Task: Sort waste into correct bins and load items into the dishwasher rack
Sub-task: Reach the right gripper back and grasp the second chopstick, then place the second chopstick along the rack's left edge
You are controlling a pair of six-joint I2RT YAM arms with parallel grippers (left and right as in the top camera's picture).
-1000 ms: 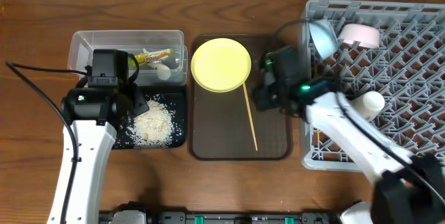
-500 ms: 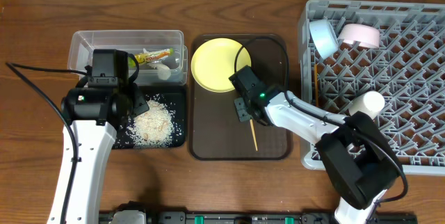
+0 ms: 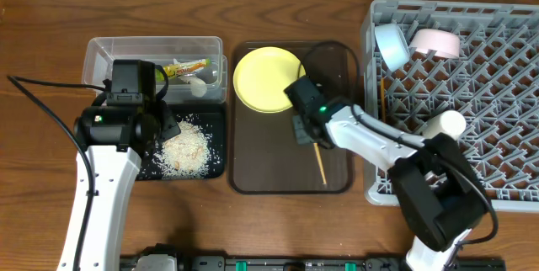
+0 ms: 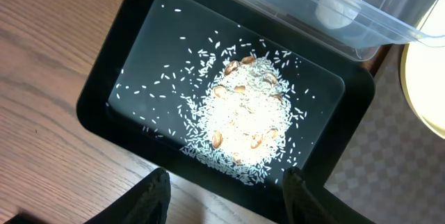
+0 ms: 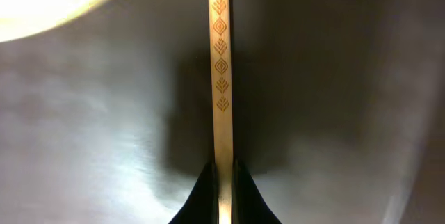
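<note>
Far left, the clear container [image 3: 109, 56] has the green-and-orange wrapper [image 3: 187, 68] and the crumpled paper [image 3: 199, 88] in it. Right in front of it, touching, is the black tray [image 4: 156, 40] with the rice [image 4: 245, 113] heaped in the middle, a few brownish bits mixed in and loose grains scattered around. The left gripper [image 4: 226, 189] hangs above the tray's near edge, fingers partly open with nothing between them.

Next over is the brown serving tray [image 3: 269, 162]. The yellow plate [image 3: 268, 79] sits at its far end. The right gripper [image 5: 222, 172] is down on the tray just beside the plate, jaws pinched tight on one wooden chopstick [image 5: 221, 78]. The stick has a little carved leaf pattern and lies slanted along the tray floor, its free end toward the tray's near right corner.

Far right is the dishwasher rack [image 3: 488, 119]. The light blue bowl [image 3: 392, 44] and the pink bowl [image 3: 435, 42] stand on edge at the far left corner, and the pale cup [image 3: 446, 124] lies among the pegs further down.
</note>
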